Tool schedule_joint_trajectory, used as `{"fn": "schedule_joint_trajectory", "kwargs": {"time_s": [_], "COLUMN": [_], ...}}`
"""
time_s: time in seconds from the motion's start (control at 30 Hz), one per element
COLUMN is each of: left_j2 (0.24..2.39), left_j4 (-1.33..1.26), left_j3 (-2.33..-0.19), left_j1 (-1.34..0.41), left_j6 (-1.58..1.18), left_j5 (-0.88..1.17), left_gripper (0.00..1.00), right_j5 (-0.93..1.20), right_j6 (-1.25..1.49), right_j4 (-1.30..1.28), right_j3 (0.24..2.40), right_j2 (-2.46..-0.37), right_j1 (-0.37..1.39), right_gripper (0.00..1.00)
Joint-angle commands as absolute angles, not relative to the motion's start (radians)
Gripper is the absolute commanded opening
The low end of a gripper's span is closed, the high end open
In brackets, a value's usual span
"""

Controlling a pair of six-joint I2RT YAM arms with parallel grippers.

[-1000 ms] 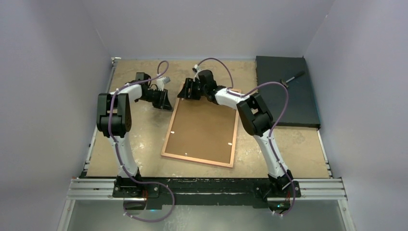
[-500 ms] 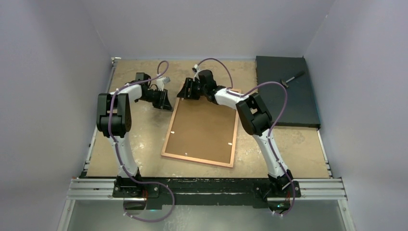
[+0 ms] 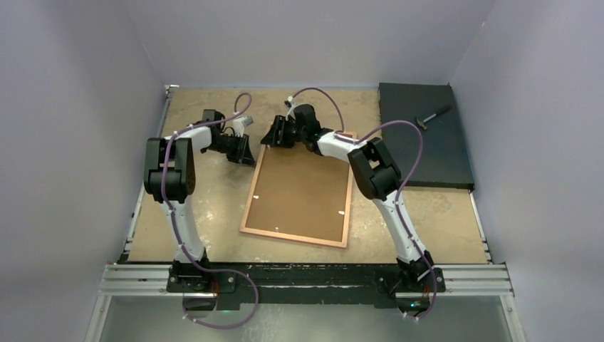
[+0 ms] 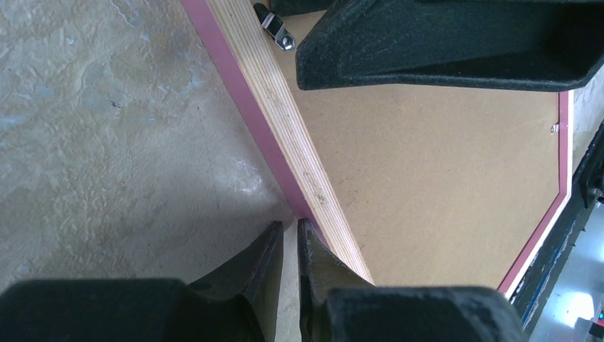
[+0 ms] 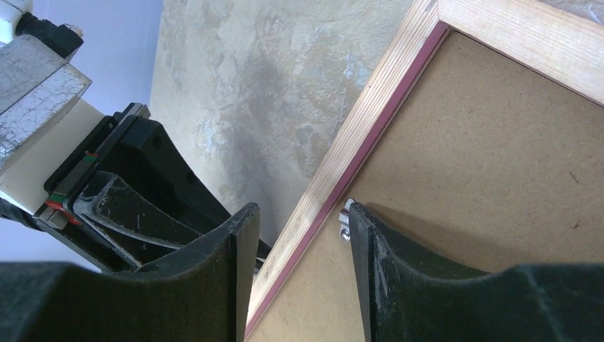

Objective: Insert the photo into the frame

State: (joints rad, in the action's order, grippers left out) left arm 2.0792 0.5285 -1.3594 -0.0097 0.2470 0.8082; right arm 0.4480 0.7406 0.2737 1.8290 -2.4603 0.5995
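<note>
The frame (image 3: pixel 292 237) lies face down mid-table, pale wood rim up, with a brown backing board (image 3: pixel 303 189) inside it. The photo is out of view. My left gripper (image 3: pixel 249 158) is at the frame's far left edge. Its jaws (image 4: pixel 290 226) are almost shut with only a thin slit, nothing between them, and one fingertip touches the pink side of the rim (image 4: pixel 285 114). My right gripper (image 5: pixel 303 210) stands open astride that same rim (image 5: pixel 370 114) near the far corner. Its inner finger rests against a small metal clip (image 5: pixel 344 221) on the board.
A dark mat (image 3: pixel 425 142) lies at the far right with a small hammer-like tool (image 3: pixel 433 116) on it. Purple walls close in the table on three sides. Both arms crowd the frame's far left corner, their fingers close together.
Both pairs of jaws have narrowed a little. The right gripper has edged slightly left along the frame's far corner; the frame itself has shifted very slightly right.
</note>
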Motion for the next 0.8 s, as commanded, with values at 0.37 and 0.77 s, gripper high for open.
{"fn": "schedule_joint_trajectory", "kwargs": {"time_s": [0.37, 0.77], "left_j2": [2.085, 2.067], "left_j4": [0.522, 0.528], "left_j3": [-1.332, -1.338], "left_j1": [-0.028, -0.030], "left_j6": [0.267, 0.267], "left_j5": [0.782, 0.784], "left_gripper": [0.11, 0.10], "right_j5": [0.517, 0.502], "right_j6": [0.793, 0.798], "right_j4": [0.287, 0.259], "right_j3": [1.856, 1.849], "right_j2": [-2.504, -2.490], "right_j1": [0.632, 0.655], "right_gripper": [0.51, 0.50]}}
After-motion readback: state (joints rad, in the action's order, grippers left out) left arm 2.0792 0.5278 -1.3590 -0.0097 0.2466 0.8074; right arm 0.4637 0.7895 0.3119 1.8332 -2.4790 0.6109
